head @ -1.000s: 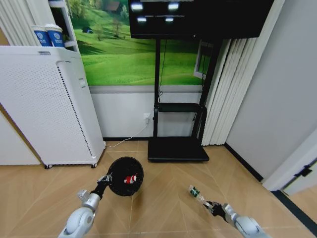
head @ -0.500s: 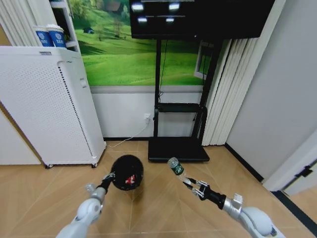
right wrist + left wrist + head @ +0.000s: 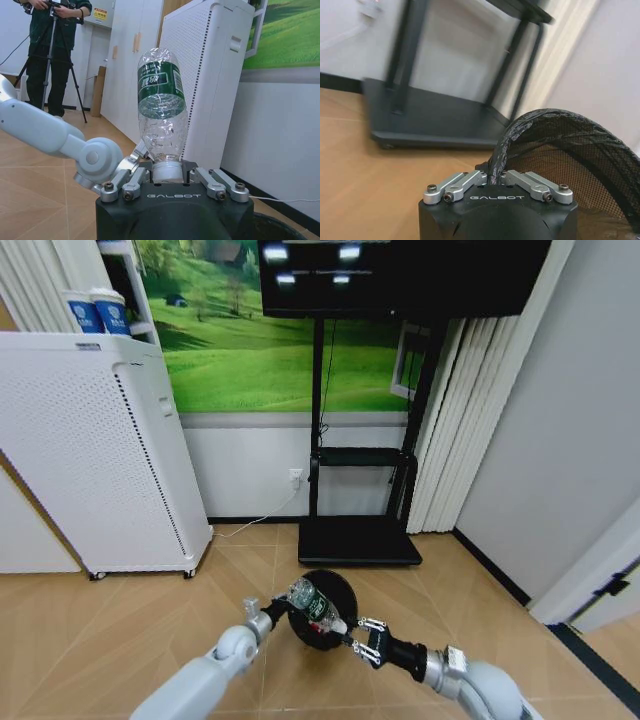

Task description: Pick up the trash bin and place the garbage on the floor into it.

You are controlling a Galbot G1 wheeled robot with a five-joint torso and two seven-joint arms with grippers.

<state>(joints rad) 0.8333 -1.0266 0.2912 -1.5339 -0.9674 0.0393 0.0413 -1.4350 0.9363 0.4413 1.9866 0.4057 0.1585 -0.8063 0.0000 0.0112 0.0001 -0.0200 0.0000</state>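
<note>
From the head camera I have the trash bin (image 3: 322, 608) lifted off the floor (image 3: 120, 630) on my left gripper (image 3: 272, 612), tipped so its mouth faces the other arm. My right gripper (image 3: 357, 644) brings a clear plastic bottle (image 3: 315, 605) with a green label up against that opening; I judge the two are held close so the bottle can drop straight in. Behind stand a white perforated cabinet (image 3: 90, 460), a black TV stand (image 3: 360, 540), a meadow mural and pale curtains over tan wood flooring.

On the left wrist camera the fingers (image 3: 462, 182) are closed onto the bin's rim (image 3: 510, 140), pinching the black mesh wall, which is why the bin hangs tilted rather than upright.

On the right wrist camera the fingers (image 3: 132, 177) are clamped around the bottle's neck at the white cap, so the bottle (image 3: 161, 105) stands base-outward, ready to go in bottom first. The left arm's grey elbow (image 3: 97, 157) sits just beside it, and the cabinet (image 3: 210, 60) lies beyond.
</note>
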